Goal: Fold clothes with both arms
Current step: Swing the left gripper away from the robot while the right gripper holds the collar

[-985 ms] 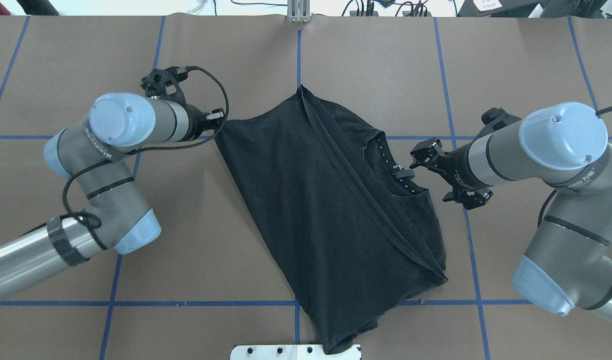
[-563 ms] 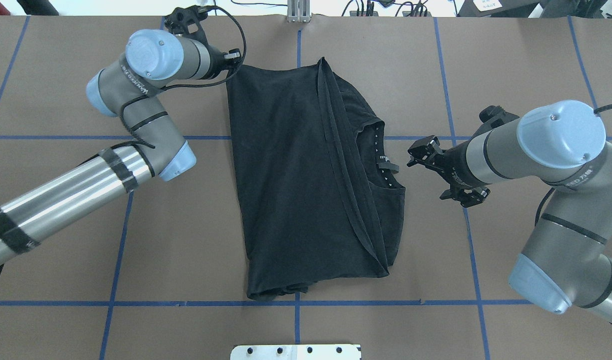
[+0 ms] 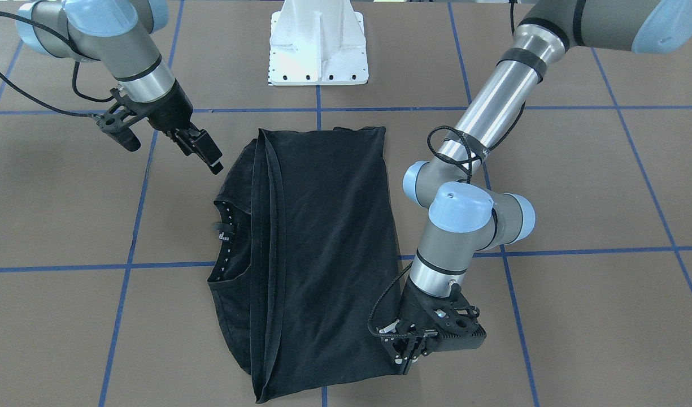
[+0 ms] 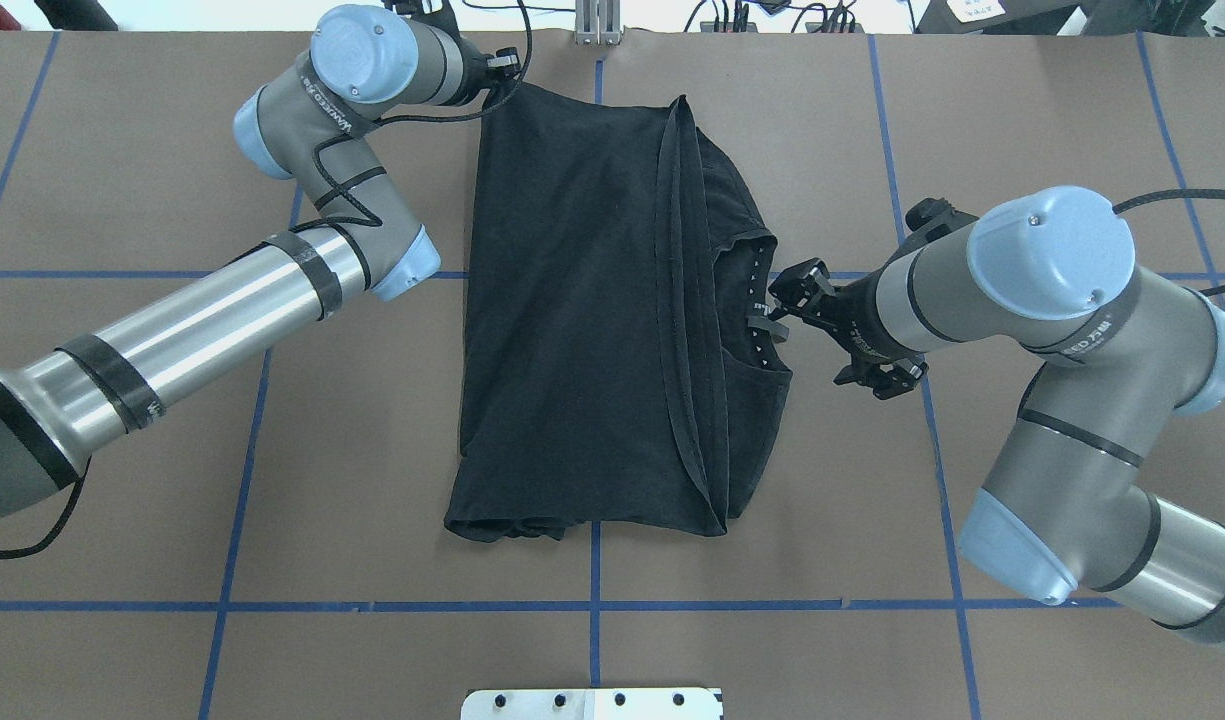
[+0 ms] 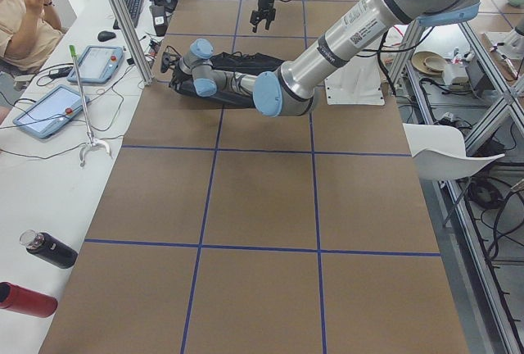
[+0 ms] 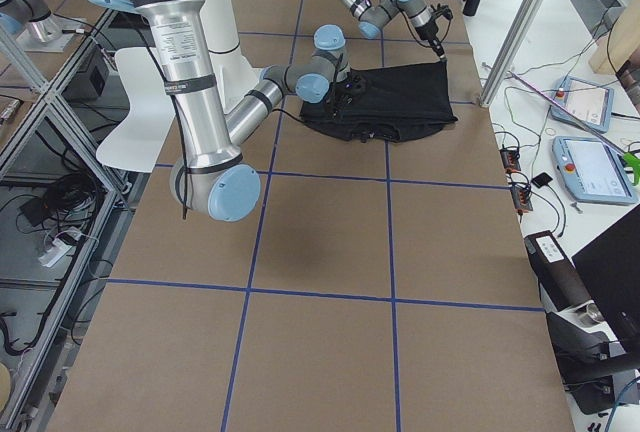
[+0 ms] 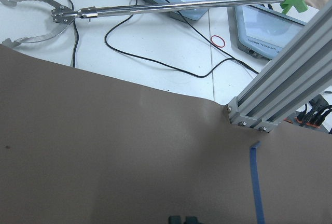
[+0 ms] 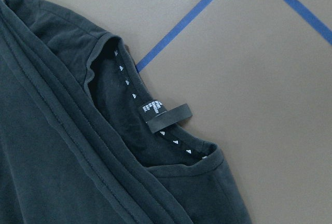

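Shirt, place: black shirt [image 4: 572, 320] lies flat mid-table, folded over into a long panel. A doubled stitched edge runs just short of the collar [image 8: 129, 86], which points to the robot's right. No graphic in view.
Shirt, state: top layer smooth; some bunching at the near-left corner, by the robot.
Left gripper: left gripper [image 3: 407, 356] is low at the far-left corner of the shirt, fingers drawn close together. It looks pinched on that corner. Its wrist view shows only bare table and the bench, so the hold is judged from the front view.
Right gripper: right gripper [image 4: 787, 298] hangs just beside the collar with its fingers apart and nothing between them. The neck label [image 8: 167, 116] sits directly under its camera.
Handling (judged): light, limp knit with no stiffness. It will drape, drag and wrinkle rather than slide as a sheet. Not fragile.
Where to grip (judged): corners and folded edges, pinching through all layers. The collar band is thicker and a firmer hold than single cloth.
Surface: table [image 4: 272, 450] covered in matte brown sheet with a blue tape grid [image 4: 372, 606]; probably grips cloth somewhat.
Room: white pedestal [image 3: 318, 45] on the robot's side. A bench beyond the far edge holds tablets [image 5: 49, 108], cables and bottles [image 5: 49, 249], and a person [image 5: 24, 18] sits there.
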Motion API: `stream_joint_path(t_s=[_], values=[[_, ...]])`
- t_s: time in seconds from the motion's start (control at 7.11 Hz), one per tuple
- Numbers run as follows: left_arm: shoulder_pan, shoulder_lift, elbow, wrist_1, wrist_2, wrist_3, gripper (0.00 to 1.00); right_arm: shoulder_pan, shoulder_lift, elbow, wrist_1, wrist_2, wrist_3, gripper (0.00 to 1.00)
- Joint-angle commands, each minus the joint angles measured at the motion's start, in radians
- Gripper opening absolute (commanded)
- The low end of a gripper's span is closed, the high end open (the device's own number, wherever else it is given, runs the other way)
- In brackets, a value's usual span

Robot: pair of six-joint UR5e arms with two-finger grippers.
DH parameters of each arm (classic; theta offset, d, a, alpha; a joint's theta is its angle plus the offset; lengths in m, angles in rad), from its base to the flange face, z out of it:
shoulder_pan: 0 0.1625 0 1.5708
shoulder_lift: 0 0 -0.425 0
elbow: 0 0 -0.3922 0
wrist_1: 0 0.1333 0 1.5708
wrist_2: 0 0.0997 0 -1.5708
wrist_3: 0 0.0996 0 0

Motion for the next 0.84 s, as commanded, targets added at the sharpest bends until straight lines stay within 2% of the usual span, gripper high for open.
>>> stream_joint_path(t_s=[0.0, 0.14, 0.28, 0.56, 0.7], values=[[-0.007, 0.057, -0.063, 0.000, -0.005, 0.015, 0.60, -0.055, 0.077, -0.055, -0.003, -0.049, 0.000, 1.00], [-0.007, 0.201, -0.237, 0.007, -0.013, 0.018, 0.59, -0.091, 0.088, -0.060, -0.003, -0.054, 0.000, 1.00], [-0.011, 0.290, -0.353, 0.032, -0.063, 0.018, 0.59, -0.118, 0.112, -0.064, -0.025, -0.057, -0.028, 1.00], [-0.018, 0.450, -0.577, 0.090, -0.111, 0.021, 0.58, -0.180, 0.163, -0.066, -0.188, -0.057, -0.380, 0.98], [-0.021, 0.533, -0.713, 0.165, -0.152, 0.050, 0.58, -0.212, 0.157, -0.072, -0.198, -0.057, -0.543, 0.93]])
